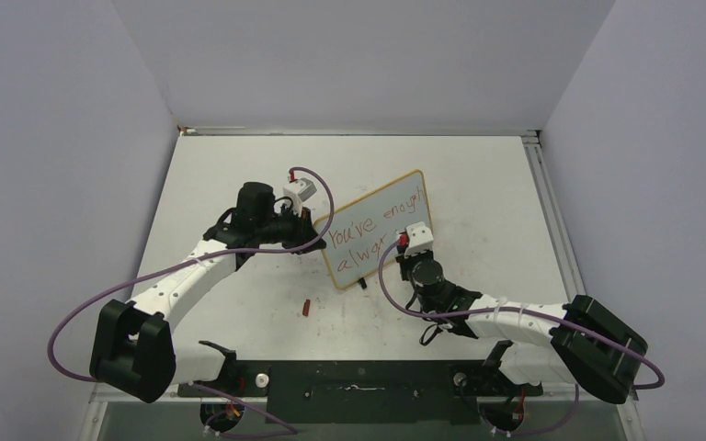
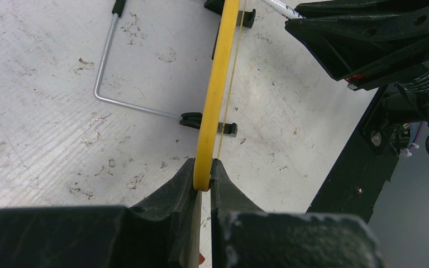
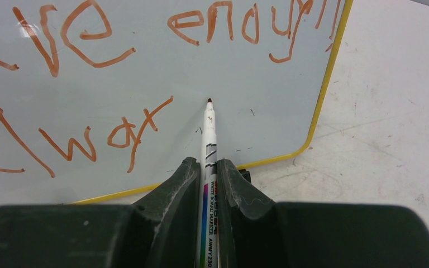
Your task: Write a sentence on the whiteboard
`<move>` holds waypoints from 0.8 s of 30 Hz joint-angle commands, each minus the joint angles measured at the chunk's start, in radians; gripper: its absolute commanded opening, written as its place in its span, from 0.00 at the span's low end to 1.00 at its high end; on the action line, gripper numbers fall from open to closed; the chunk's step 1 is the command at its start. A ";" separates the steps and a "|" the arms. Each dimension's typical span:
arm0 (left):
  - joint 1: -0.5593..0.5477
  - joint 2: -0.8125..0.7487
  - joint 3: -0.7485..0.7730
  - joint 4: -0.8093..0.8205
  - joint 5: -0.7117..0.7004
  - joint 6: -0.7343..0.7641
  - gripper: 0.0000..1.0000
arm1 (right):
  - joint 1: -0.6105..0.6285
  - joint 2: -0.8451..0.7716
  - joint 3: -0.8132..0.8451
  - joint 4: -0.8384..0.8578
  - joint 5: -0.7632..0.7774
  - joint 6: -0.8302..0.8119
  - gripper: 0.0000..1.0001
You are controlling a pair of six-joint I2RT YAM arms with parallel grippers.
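**Thin grip on the board, little room left for the line**

The whiteboard (image 1: pixel 379 228) is standing propped on its wire stand (image 2: pixel 107 67) mid-bench, between the two arms. The left tool (image 2: pixel 203 180) is pinching the board's yellow edge, jaws closed down to the rim's thickness. The right tool (image 3: pixel 207 170) is clamping the marker (image 3: pixel 209 131) tight between its fingers and pointing the tip at the board face just right of "alway" in the sentence (image 3: pixel 124 134). Whether the tip is actually touching the surface is hard to tell from the wrist view.

The main risk is probably coming from marker pressure. The left tool is gripping only a narrow strip of rim, so a firm push could be pivoting the board in that pinch or rocking it back on the stand, breaking the stroke. The second line is also nearing the lower right corner, so the remaining letters may be running off the face. A low wrist could be dragging across the red ink and smearing it.
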 commanded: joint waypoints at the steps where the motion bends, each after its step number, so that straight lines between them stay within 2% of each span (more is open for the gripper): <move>1: -0.005 0.005 0.017 -0.066 -0.043 0.016 0.00 | 0.019 -0.003 0.019 0.030 -0.036 0.031 0.05; 9: -0.006 0.006 0.016 -0.066 -0.043 0.017 0.00 | 0.063 -0.003 -0.010 -0.004 0.012 0.091 0.05; 24: -0.005 0.001 0.015 -0.067 -0.043 0.015 0.00 | 0.032 0.031 0.004 -0.062 0.055 0.139 0.05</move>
